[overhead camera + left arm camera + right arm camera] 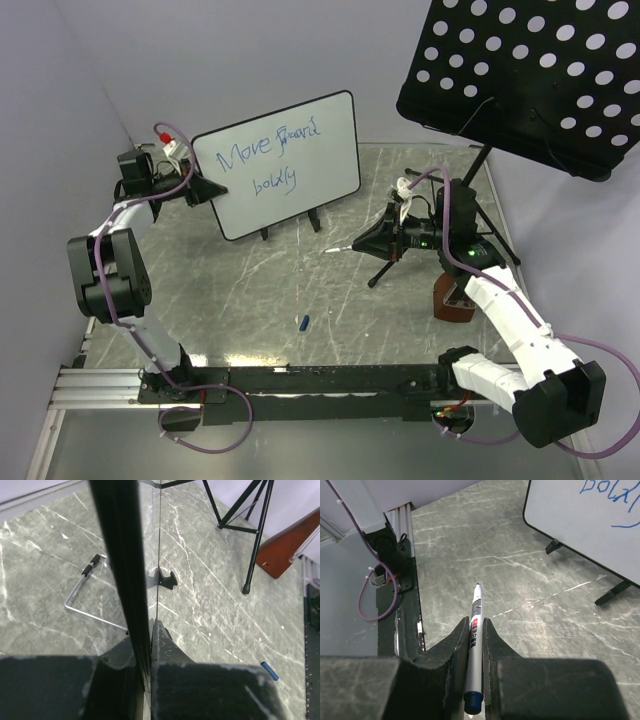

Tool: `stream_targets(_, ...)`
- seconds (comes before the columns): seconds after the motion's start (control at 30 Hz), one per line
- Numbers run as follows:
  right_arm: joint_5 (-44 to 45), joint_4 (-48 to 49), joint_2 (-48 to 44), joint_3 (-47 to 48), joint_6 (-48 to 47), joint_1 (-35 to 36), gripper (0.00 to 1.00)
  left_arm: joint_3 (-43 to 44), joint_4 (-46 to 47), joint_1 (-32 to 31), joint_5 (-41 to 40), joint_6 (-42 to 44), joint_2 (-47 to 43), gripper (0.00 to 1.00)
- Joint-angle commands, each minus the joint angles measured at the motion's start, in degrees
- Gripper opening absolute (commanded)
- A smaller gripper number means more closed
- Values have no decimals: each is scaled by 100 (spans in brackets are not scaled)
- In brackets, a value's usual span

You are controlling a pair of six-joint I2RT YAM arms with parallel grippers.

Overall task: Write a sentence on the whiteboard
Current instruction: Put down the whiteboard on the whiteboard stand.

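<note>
Seemingly the writing was nearly finished: the sentence (pixel 262 150) ran in two blue lines across the whiteboard (pixel 320 185), which stood on its black feet on the table (pixel 250 290). The left tool (pixel 215 189) was pinching the whiteboard's left edge, while the right tool (pixel 362 243), clamped on the uncapped marker (pixel 476 612), hung off the whiteboard's right side, tip clear of it. Probably only letting go remained, perhaps recapping with the blue cap (pixel 304 322) lying in front of the whiteboard.
</note>
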Motion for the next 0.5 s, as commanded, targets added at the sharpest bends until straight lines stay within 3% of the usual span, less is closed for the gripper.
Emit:
stream_targets(0.0,-94,209,-36,-17,-32,21,0,136,627,192,26,-351,432,1)
stream_targets(0.1,-59,209,-53,-17,-41,12,0,-30,979,280,115,-765,432,1)
stream_targets(0.3,-112,174,-1,0,-76,21,0,-127,743,430,150,-651,345,1)
stream_targets(0.47,-129,191,-62,-17,-67,21,0,-101,778,438,299,-1081,388,1)
